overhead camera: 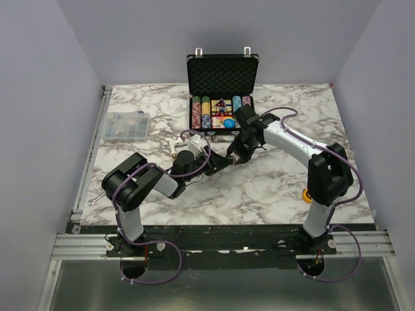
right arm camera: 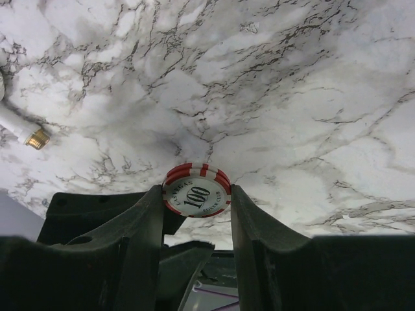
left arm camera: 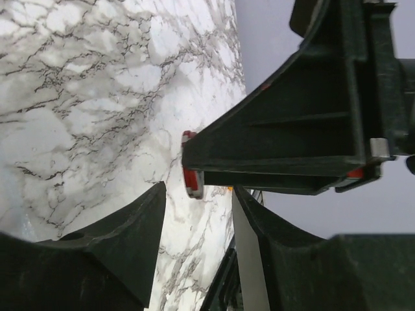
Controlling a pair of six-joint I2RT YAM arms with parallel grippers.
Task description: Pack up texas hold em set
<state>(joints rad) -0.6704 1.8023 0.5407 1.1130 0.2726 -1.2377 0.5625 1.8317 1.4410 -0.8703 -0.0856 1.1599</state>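
Observation:
The small black briefcase (overhead camera: 254, 72) stands open at the back of the table, with foam in its lid. Its tray holds multicoloured chip rows (overhead camera: 200, 113), a red card box (overhead camera: 220, 105) and a blue disc (overhead camera: 229, 122). My right gripper (right arm camera: 196, 194) is shut on a red-and-white "100" poker chip (right arm camera: 196, 190) and holds it above the marble. In the top view the right gripper (overhead camera: 233, 157) meets the left gripper (overhead camera: 217, 163) in front of the case. My left gripper (left arm camera: 199, 192) is open. The red chip's edge (left arm camera: 189, 172) shows just beyond the left gripper's fingertips, held in the right gripper's dark finger (left arm camera: 292, 142).
A clear plastic organiser box (overhead camera: 126, 126) lies at the left. A small white object (overhead camera: 174, 144) lies near the left gripper, and its brass-tipped end shows in the right wrist view (right arm camera: 29, 133). A yellow tape measure (overhead camera: 305, 195) sits by the right arm's base.

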